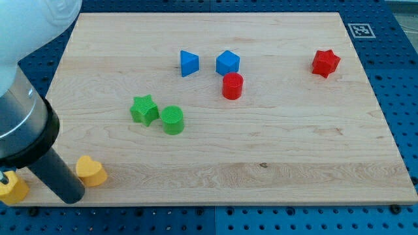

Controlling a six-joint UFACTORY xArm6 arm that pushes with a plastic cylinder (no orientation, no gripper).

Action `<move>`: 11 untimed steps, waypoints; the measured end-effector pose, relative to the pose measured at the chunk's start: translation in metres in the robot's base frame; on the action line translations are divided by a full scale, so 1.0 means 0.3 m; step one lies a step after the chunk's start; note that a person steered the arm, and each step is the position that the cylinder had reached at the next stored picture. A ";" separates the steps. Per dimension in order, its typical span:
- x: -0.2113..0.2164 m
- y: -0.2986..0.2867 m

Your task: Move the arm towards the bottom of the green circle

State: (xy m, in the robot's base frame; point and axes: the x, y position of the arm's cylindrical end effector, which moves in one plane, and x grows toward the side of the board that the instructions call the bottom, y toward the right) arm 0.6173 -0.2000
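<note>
The green circle sits left of the board's middle, touching or nearly touching the green star on its left. My tip is at the board's bottom left corner, far to the left of and below the green circle. The tip stands just left of a yellow heart-shaped block. The dark rod rises from it toward the view's upper left, where the arm's body fills the corner.
A blue triangular block, a blue cube and a red cylinder stand above the middle. A red star is at the upper right. Another yellow block lies on the board, at its bottom left corner.
</note>
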 end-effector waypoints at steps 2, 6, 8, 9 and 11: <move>0.001 0.046; -0.049 0.438; -0.105 0.523; -0.207 0.578; -0.255 0.536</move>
State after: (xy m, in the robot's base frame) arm 0.5407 -0.0394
